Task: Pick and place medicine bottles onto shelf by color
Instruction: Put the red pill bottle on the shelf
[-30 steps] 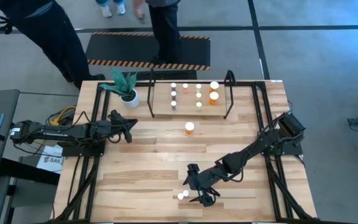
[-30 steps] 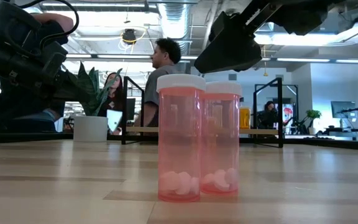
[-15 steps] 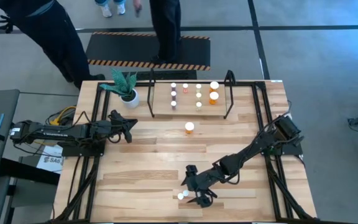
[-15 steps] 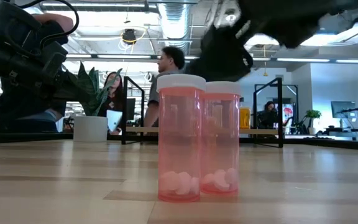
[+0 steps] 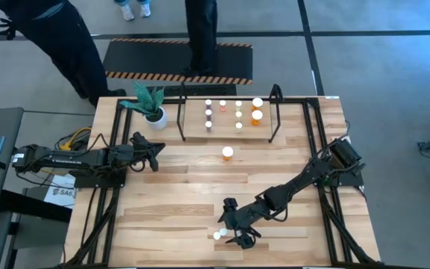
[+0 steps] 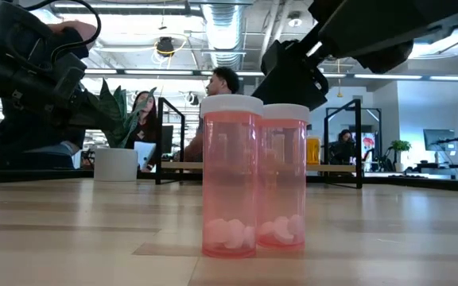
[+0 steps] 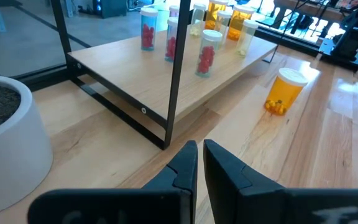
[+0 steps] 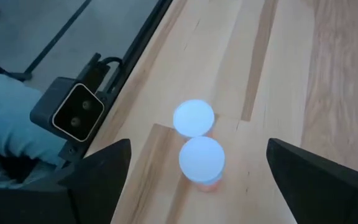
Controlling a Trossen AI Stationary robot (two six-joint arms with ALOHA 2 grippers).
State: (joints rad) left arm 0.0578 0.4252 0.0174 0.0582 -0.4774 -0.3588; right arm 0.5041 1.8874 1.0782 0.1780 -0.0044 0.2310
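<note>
Near the front edge of the wooden surface (image 5: pixel 178 194), seen from above, the right gripper (image 5: pixel 237 232) is hovering with its fingers spread wide and grasping nothing, just beside two pink bottles (image 5: pixel 219 234) that are standing together. The left gripper (image 5: pixel 155 155) is waiting toward the left side, its fingers clenched on nothing, near the potted plant (image 5: pixel 151 104). The shelf (image 5: pixel 230 112) is sitting at the far edge, carrying rows of small bottles and two larger orange ones (image 5: pixel 257 110). A lone orange bottle (image 5: pixel 228 153) is standing on the surface in front of the shelf.

At table height, the two pink bottles (image 6: pixel 231 179) are standing upright and touching, white pills lying at their bottoms, with the right arm (image 6: pixel 348 40) hanging above and behind them. People are sitting in the room beyond.

From the left wrist, the closed fingers (image 7: pixel 197 165) are pointing toward a shelf post (image 7: pixel 176 68); red-filled bottles (image 7: pixel 207 53) and orange ones are standing on the shelf board, and the lone orange bottle (image 7: pixel 283 90) is standing tilted beside it.

From the right wrist, the two white caps (image 8: pixel 197 140) are showing between the wide-spread fingers (image 8: pixel 98 171), touching neither one.
</note>
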